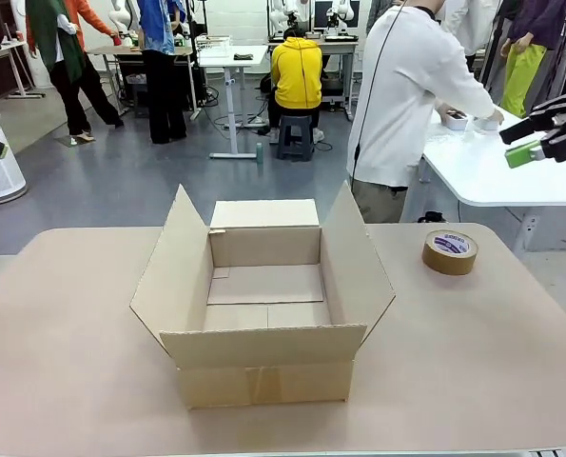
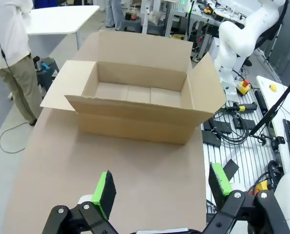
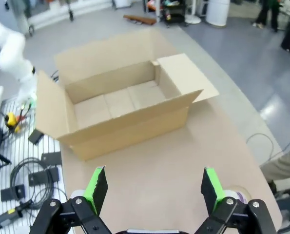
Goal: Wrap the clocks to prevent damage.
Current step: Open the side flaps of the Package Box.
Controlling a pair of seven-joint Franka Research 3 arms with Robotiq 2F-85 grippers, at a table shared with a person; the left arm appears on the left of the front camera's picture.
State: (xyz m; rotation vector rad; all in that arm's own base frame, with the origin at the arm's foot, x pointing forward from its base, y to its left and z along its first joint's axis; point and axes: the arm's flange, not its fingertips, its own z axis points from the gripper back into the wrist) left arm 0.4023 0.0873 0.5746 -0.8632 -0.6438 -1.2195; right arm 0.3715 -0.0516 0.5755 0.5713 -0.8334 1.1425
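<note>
Far left: left gripper [image 2: 163, 187], jaws spread wide, empty, touching nothing, above the table [image 1: 73, 362]. Middle: open cardboard box [image 1: 263, 371], flaps raised, floor bare, resting on the table. Then tape roll [image 1: 450, 251], flat, near the far right corner. Far right: right gripper [image 3: 153, 189], likewise wide, empty, aloft.

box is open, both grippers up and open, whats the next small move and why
Probably just wait, with the left gripper and right gripper open above the table. The cardboard box stands open with nothing inside, the tape roll lies beside it, and the person is turned to the white table behind, hands busy there, so there's likely nothing to wrap yet.
</note>
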